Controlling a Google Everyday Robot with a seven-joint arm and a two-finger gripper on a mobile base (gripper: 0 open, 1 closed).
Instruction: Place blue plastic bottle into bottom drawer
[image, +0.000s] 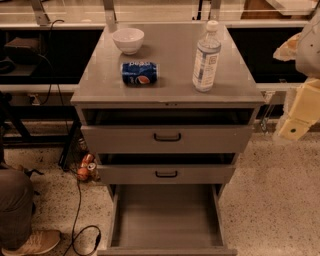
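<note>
End effector (295, 126) at right edge, gripper open, blue plastic bottle (206, 57) upright near Pepsi can (139, 73), bottom drawer (167, 220) open

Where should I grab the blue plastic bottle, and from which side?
I'd grip the blue plastic bottle across its labelled mid-body, coming in level from the right: it stands upright near the right edge of the cabinet top, and the gripper hangs off that side.
</note>
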